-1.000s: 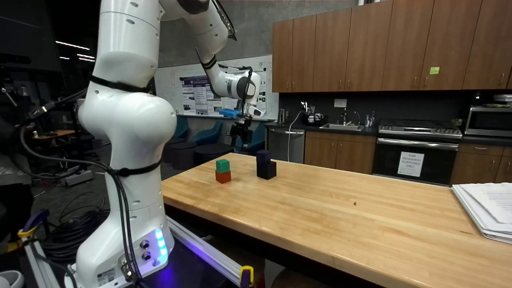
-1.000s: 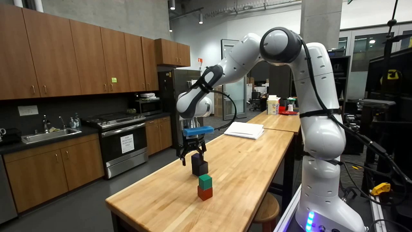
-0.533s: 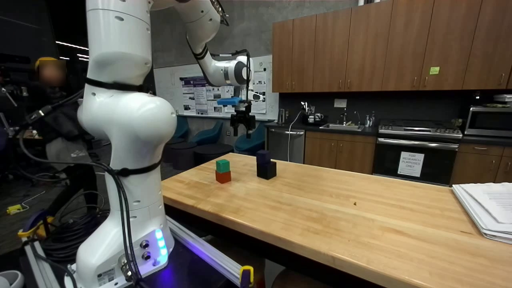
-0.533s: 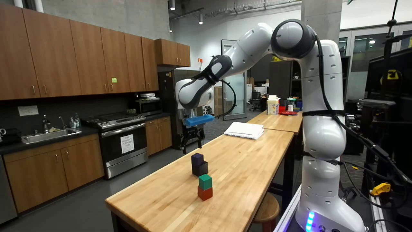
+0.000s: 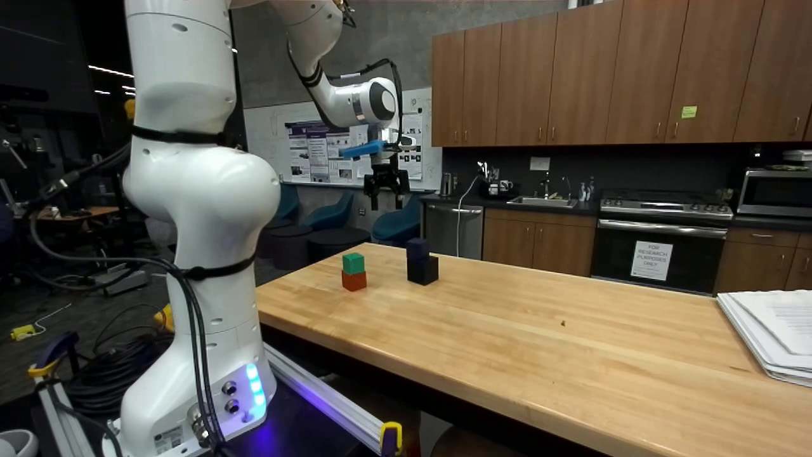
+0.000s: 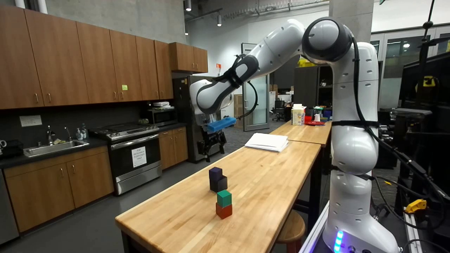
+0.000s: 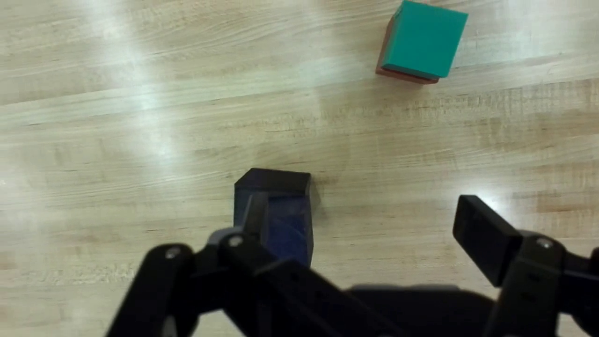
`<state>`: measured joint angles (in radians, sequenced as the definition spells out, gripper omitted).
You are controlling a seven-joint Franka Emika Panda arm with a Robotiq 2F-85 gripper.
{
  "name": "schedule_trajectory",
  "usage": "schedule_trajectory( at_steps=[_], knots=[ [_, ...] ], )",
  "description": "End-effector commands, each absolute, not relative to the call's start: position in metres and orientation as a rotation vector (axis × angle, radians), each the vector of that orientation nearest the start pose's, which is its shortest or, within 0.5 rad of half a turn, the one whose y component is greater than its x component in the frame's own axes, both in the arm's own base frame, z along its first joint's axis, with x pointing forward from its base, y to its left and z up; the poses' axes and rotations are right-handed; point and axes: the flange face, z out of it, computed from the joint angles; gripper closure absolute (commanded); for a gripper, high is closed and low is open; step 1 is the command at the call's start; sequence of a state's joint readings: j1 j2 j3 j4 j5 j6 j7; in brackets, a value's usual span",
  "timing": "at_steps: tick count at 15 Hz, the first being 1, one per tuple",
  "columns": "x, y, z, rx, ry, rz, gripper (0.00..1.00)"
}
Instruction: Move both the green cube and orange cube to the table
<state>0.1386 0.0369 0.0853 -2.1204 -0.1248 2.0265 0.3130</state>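
On the left of an exterior view, there's the pair: the green cube (image 5: 353, 263) sitting on the orange cube (image 5: 354, 281), the orange one down on the butcher-block table (image 5: 507, 330), near its left-hand short edge and between the two long ones; up and to the right of them hangs the Robotiq gripper (image 5: 386, 202), well apart from both; over in the wrist view the pair sits at the upper right, higher in the frame than the fingertips, a sliver of orange peeping from beneath the green.

And the gripper: fingers (image 7: 486, 238) spread wide, nothing in their grasp; in the wrist view the one at the left crosses in front of a dark blue cube (image 7: 288, 231), but both exterior views show the tips up in the air, apart from it; bare wood fills the rest of the gap.

Down on the table, after that pair comes the dark blue cube, resting on a black cube (image 5: 423, 271) nearer the far long edge, then a stack of papers (image 5: 771, 330) on that same edge at the right of the frame; around the room now, the white Panda arm (image 5: 203, 190) off the near long edge, posters (image 5: 317, 152), teal chairs (image 5: 335, 211), a dishwasher (image 5: 444, 228), a sink (image 5: 542, 202), a stove (image 5: 688, 251) with a sign (image 5: 651, 261) reading "FOR RESEARCH PURPOSES ONLY", a microwave (image 5: 774, 195), wooden cabinets (image 5: 583, 82) overhead.
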Motion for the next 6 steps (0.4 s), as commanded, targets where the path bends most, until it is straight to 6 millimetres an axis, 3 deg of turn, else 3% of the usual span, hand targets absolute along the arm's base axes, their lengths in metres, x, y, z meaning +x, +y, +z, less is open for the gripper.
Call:
schedule_trajectory(
  at_steps=[1,4,5,6],
  knots=[
    [0.517,0.107,0.402,-3.321,-0.052,0.189,0.0],
    [0.517,0.102,0.413,-3.339,-0.069,0.175,0.0],
    [0.52,0.107,0.399,-3.319,-0.039,0.184,0.0],
    [0.52,0.106,0.402,-3.322,-0.04,0.179,0.0]
  ],
)
